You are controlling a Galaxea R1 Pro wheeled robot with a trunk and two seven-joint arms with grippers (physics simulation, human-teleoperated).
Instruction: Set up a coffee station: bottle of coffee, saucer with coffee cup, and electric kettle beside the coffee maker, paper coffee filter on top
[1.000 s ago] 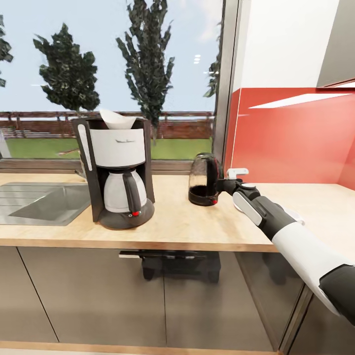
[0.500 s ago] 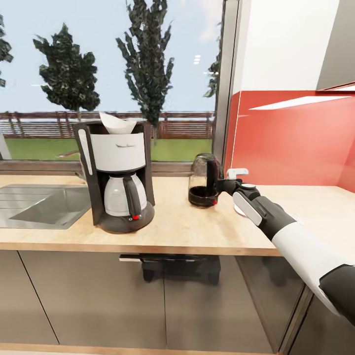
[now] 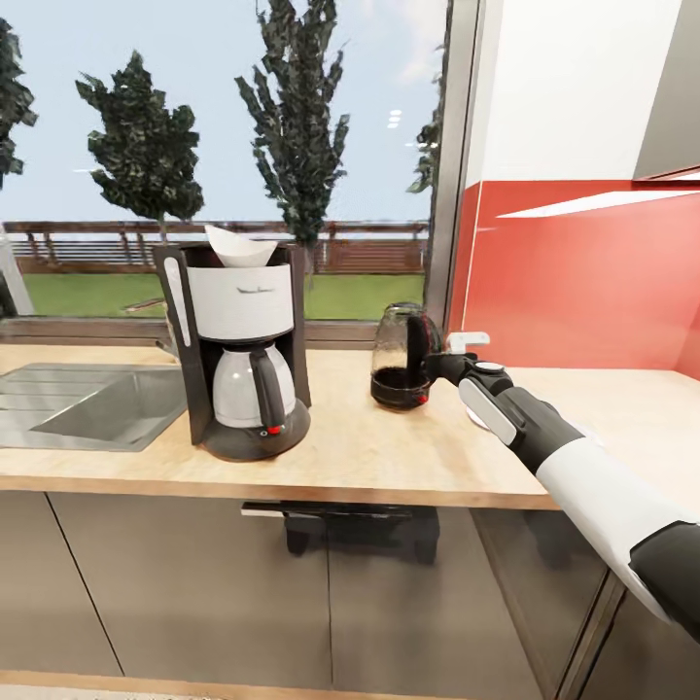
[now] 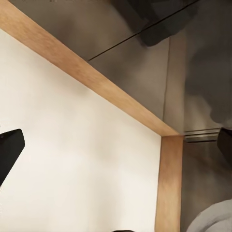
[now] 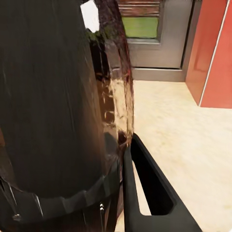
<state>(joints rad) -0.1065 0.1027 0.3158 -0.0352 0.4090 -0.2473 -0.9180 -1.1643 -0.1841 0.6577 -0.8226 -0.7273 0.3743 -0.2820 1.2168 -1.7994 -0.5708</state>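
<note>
The black-and-white coffee maker stands on the wooden countertop, with a white paper filter sitting in its top. To its right is the dark glass electric kettle, its base at counter level. My right gripper is shut on the kettle's black handle. In the right wrist view the kettle looms very close, with one of my fingers beside it. A white cup-like piece peeks out behind that gripper, mostly hidden. My left gripper hangs open above pale floor.
A steel sink is set into the counter left of the coffee maker. A red backsplash and a window frame back the counter. Grey cabinet fronts run below the counter edge.
The whole head view has shifted, so the camera moved. The kettle, held in my right gripper, has come slightly closer to the coffee maker.
</note>
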